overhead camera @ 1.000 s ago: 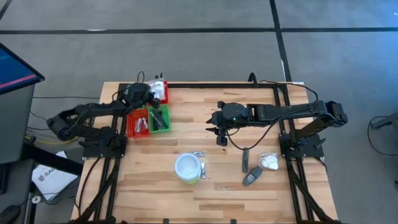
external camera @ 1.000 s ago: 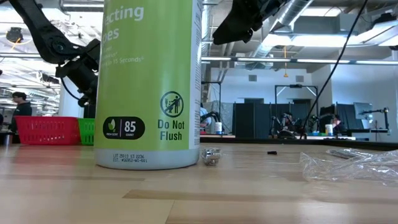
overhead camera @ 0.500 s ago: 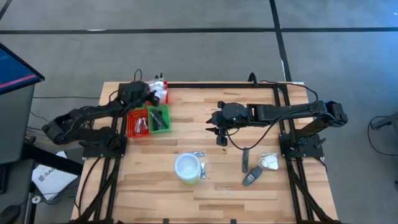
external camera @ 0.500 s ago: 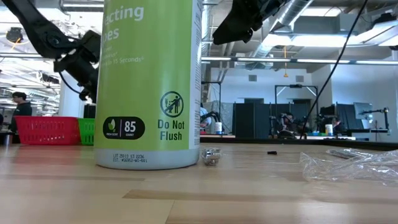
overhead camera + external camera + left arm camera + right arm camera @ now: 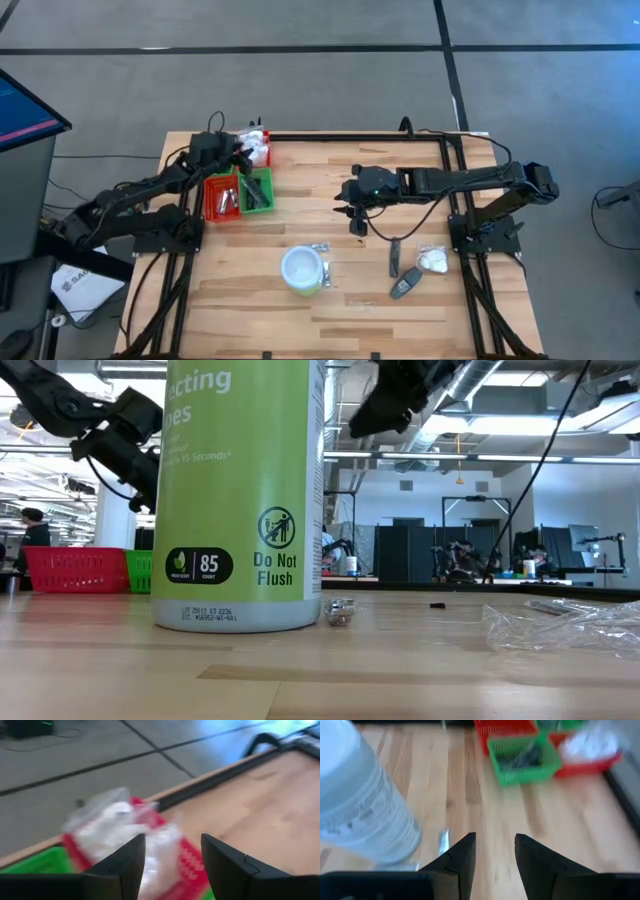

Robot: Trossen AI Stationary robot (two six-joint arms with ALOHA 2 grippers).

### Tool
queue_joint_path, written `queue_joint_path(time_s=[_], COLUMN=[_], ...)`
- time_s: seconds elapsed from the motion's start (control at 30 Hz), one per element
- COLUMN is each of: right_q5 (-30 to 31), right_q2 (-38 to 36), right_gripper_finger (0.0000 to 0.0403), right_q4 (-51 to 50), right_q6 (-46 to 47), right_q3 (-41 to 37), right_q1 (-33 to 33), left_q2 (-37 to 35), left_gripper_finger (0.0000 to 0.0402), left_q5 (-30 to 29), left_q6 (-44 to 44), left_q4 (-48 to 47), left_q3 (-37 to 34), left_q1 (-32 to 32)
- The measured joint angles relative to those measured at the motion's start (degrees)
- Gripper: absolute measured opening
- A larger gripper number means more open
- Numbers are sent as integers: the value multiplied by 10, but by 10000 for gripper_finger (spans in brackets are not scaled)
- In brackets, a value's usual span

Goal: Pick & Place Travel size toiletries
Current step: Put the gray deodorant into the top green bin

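Robotics lab: exposed ceiling ducts, rear workstations.

My two arms are matte black, built of chunky jointed segments. Black cables loop loosely along the left arm and trail from the right arm. Each bolts to a black base plate on dark rails. My left gripper and right gripper carry flat, angular black fingers.

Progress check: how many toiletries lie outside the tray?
5: two clear sachets by round white tub; black stick, dark grey oval, white lumpy packet near right arm's base; others possibly hidden.
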Motion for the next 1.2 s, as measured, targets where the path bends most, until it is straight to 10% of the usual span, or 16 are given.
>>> queue_joint_path(time_s=[0.37, 0.9, 1.2], right_q5=[20, 59, 22], right_q2=[0, 0, 0], right_gripper_finger=[127, 127, 127], right_q4=[-281, -362, -361], right_q6=[240, 550, 548], right_q3=[0, -46, -90], right_q1=[67, 275, 354], left_q2=[-14, -14, -14], left_gripper_finger=[184, 184, 184], left_q5=[69, -12, -21], left_q6=[-16, -29, -29], left_q4=[-3, -2, -1], left_q3=[0, 0, 0], left_q1=[-108, -262, -268])
